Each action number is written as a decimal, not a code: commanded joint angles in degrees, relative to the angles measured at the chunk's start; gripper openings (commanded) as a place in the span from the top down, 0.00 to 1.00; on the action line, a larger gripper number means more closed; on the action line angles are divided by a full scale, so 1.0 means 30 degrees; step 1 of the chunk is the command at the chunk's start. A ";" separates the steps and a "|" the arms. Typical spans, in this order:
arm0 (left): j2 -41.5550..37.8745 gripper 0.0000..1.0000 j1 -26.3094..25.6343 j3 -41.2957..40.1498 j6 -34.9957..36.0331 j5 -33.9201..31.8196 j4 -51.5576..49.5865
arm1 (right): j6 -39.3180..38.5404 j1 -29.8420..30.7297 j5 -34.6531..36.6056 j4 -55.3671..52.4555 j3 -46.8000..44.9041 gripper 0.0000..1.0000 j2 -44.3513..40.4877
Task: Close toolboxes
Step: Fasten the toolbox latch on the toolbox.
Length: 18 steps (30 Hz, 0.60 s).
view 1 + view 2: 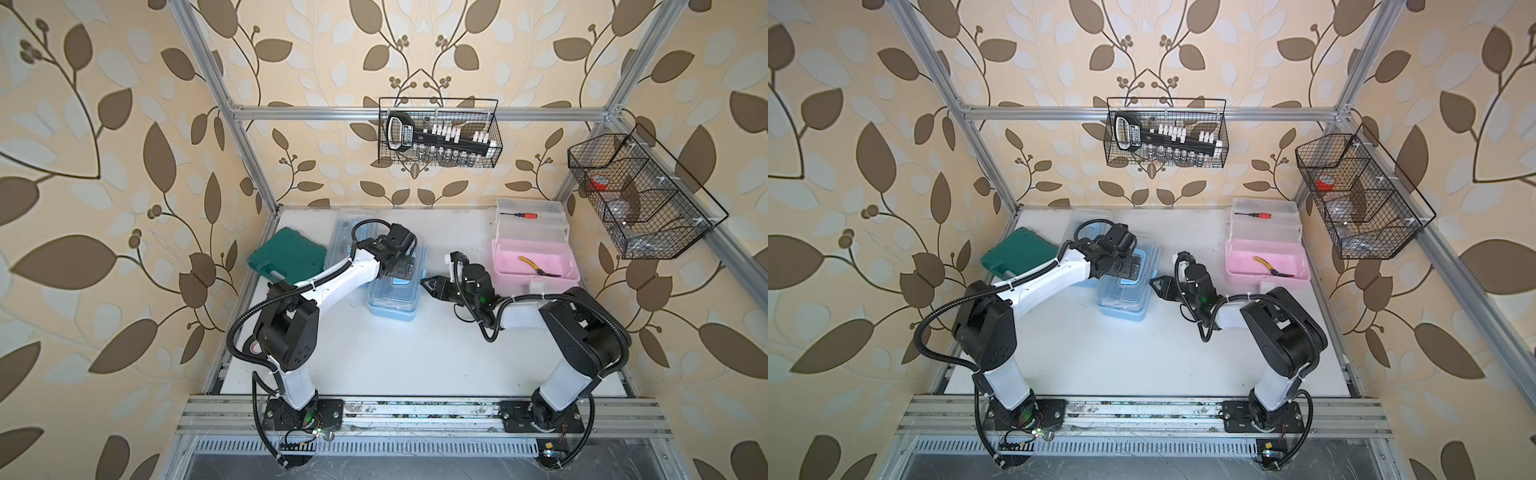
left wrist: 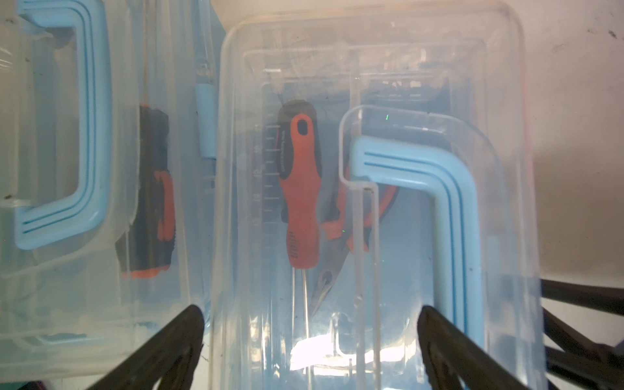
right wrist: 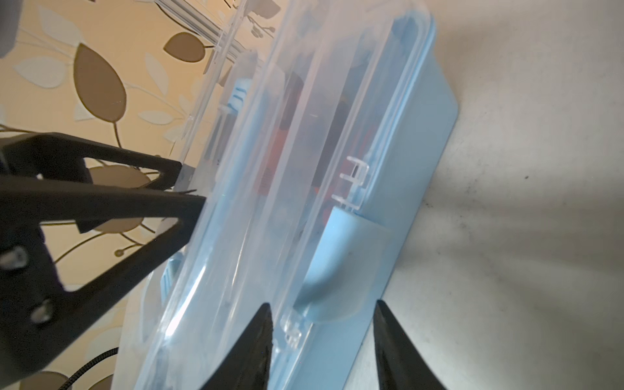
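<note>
Item: light blue plastic toolbox, clear hinged lid, blue handle. Location: mid white table, lid down; whether clasp snapped, cannot tell. Twin blue box just beside, farther back.
Handling, likely: light, stiff, slick, brittle at hinge; you take it by lid rim or blue front clasp, not handle.
Left hand: spread wide, empty, poised over lid.
Right hand: partly open, empty, at box front, clasp between jaws.
Pink box: far right, lid up.
</note>
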 commanded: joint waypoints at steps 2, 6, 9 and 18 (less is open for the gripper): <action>0.0347 0.01 -0.0411 -0.0638 0.0146 0.1449 -0.1308 | -0.0045 -0.0206 0.0122 0.0012 -0.0333 0.53 -0.0603; 0.0314 0.01 -0.0418 -0.0716 0.0138 0.1573 -0.1219 | 0.0384 -0.0489 -0.0022 -0.0059 -0.0200 0.53 -0.0669; 0.0285 0.01 -0.0411 -0.0773 0.0140 0.1595 -0.1218 | 0.0214 -0.0561 0.0225 -0.2210 0.1284 0.55 -0.0188; 0.0314 0.01 -0.0419 -0.0913 0.0062 0.1731 -0.1053 | 0.0165 -0.0517 -0.0700 -0.3030 0.2772 0.64 0.1253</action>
